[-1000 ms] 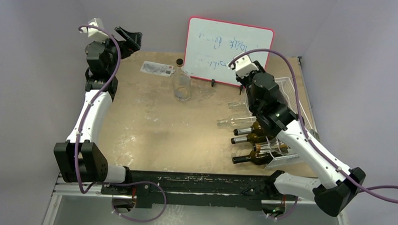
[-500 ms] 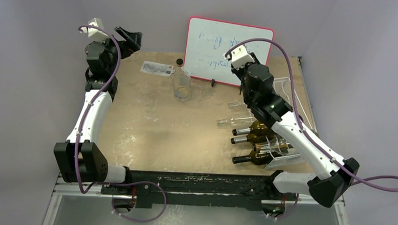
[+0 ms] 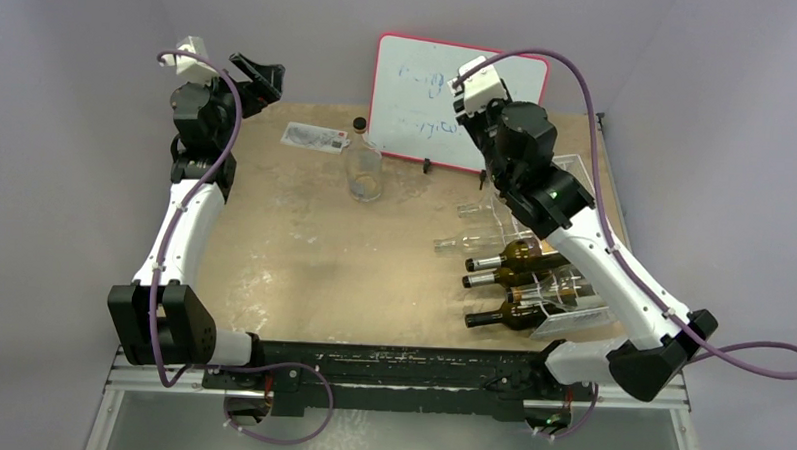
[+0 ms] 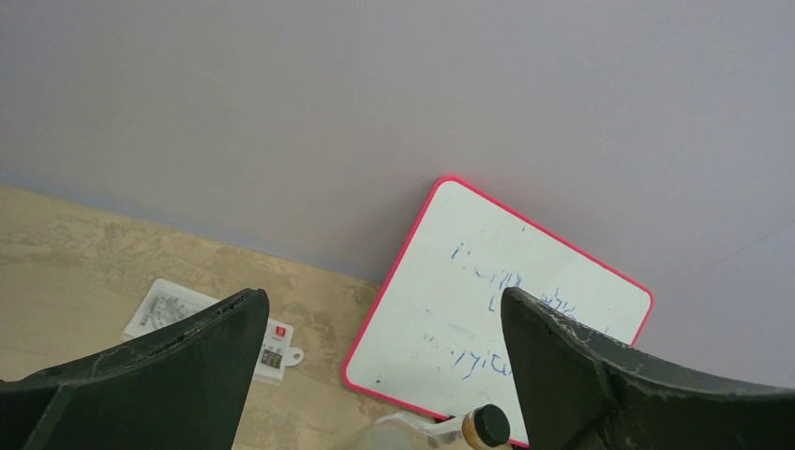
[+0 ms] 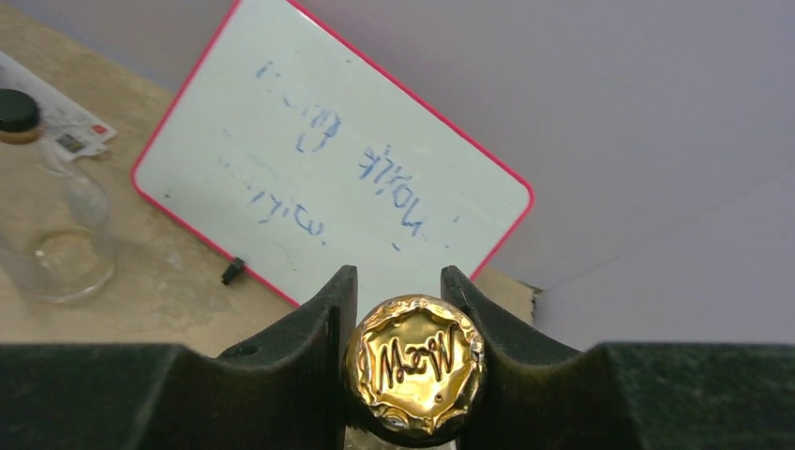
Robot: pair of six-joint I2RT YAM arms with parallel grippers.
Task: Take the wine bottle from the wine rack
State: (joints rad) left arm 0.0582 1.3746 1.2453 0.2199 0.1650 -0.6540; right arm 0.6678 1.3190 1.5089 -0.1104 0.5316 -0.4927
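Your right gripper [image 5: 401,298] is clenched on the neck of the wine bottle, just under its gold foil cap [image 5: 414,367] embossed with letters, so you are at the lift-out step. In the top view the right arm is raised over the far end of the wine rack [image 3: 571,316]. It hides the bottle's body, so you cannot tell whether the base has cleared the cradles. The other dark bottles [image 3: 509,254] lie in the rack with their necks pointing left. Your left gripper [image 4: 382,302] is spread wide with nothing in it, parked at the far left corner and well away from the work. Next, raise the bottle until its base is surely free of the wire, then carry it left over the bare table [image 3: 304,242] and set it down. Only the neck is gripped, so move slowly and let the bottle hang without swinging. Keep it off the red-framed whiteboard [image 5: 319,159] just behind.
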